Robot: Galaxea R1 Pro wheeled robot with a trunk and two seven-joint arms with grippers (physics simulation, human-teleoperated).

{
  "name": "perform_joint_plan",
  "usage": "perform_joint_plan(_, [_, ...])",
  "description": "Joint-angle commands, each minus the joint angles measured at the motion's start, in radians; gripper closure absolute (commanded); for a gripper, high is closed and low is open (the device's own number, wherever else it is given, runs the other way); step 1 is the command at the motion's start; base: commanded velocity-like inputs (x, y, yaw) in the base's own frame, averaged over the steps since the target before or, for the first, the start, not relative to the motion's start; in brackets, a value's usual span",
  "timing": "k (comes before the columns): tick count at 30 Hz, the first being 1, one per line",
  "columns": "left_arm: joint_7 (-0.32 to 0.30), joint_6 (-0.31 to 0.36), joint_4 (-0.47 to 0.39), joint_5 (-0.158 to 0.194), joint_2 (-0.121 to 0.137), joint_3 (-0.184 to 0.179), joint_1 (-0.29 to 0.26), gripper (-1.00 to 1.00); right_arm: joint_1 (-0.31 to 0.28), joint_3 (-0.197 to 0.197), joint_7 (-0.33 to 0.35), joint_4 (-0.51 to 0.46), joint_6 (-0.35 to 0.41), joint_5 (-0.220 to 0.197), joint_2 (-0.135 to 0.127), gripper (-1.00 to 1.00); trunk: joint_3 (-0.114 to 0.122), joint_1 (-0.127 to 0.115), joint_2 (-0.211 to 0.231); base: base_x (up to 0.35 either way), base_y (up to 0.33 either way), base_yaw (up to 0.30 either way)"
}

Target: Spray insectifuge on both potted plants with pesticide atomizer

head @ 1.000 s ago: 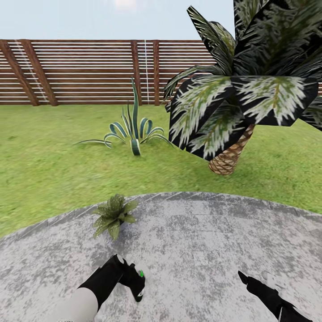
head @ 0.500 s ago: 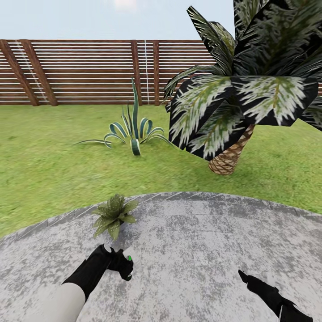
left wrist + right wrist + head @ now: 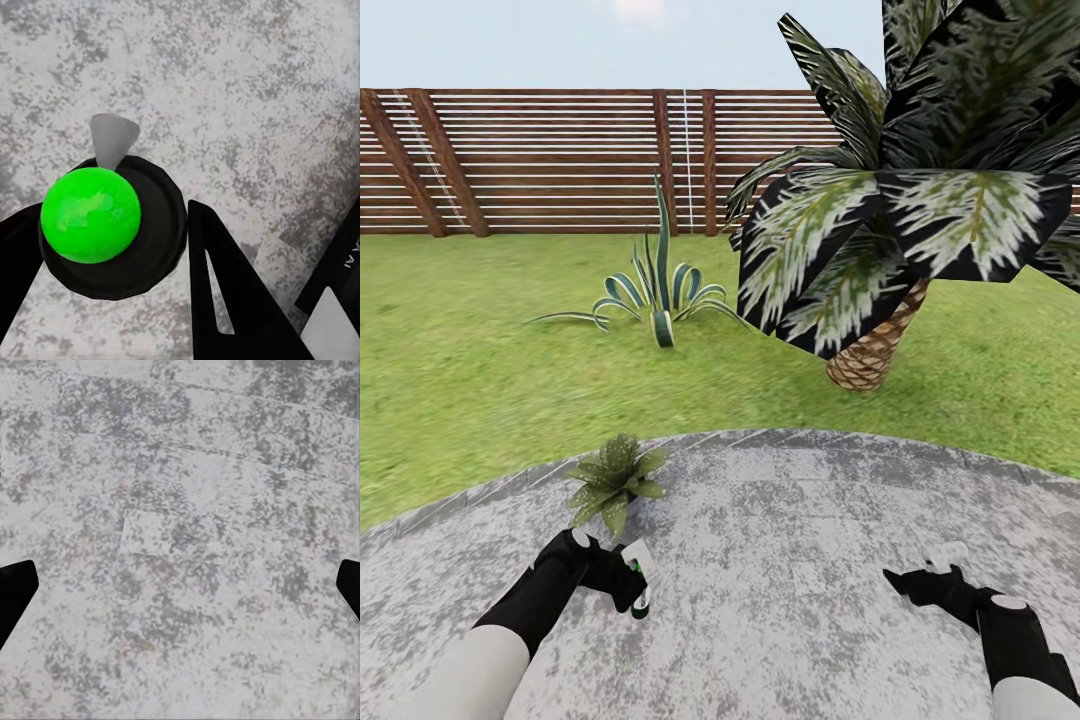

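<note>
Left gripper [image 3: 628,590] is clamped on the atomizer [image 3: 101,214], so we've got the sprayer in hand over the grey paving [image 3: 810,520]. One plant [image 3: 613,479] sits just beyond it, slightly left, nozzle pointing roughly that way, so the left arm is nearer. Right gripper [image 3: 180,585] hangs wide open, holding nothing.

Looking straight down on the pesticide atomizer [image 3: 112,217], green cap, clamped between black fingers [image 3: 225,292] over speckled grey paving [image 3: 247,82].
</note>
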Motion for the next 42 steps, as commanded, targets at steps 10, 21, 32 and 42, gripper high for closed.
perform_joint_plan(10, [-0.095,-0.055,-0.002,-0.060,0.019,-0.006,-0.010,1.00,-0.001,0.422,0.051,-0.295,0.386,-0.001,0.002,-1.00,-0.001,0.000,0.000,0.000,0.000,0.000])
perform_joint_plan(21, [-0.197,-0.139,-0.002,-0.095,0.023,-0.006,-0.118,1.00,-0.033,0.523,0.389,-0.303,0.493,-0.006,0.095,-1.00,-0.001,0.000,0.000,0.000,0.000,0.000])
perform_joint_plan(32, [-0.287,-0.209,0.007,-0.094,0.011,-0.013,-0.194,1.00,-0.044,0.808,0.415,-0.326,0.497,-0.286,0.118,1.00,-0.001,0.000,0.000,0.000,0.000,0.000])
perform_joint_plan(42, [-0.295,-0.292,0.069,-0.095,-0.074,-0.150,-0.185,1.00,-0.044,0.949,0.416,-0.384,0.512,-0.289,0.161,1.00,-0.001,0.000,0.000,0.000,0.000,0.000])
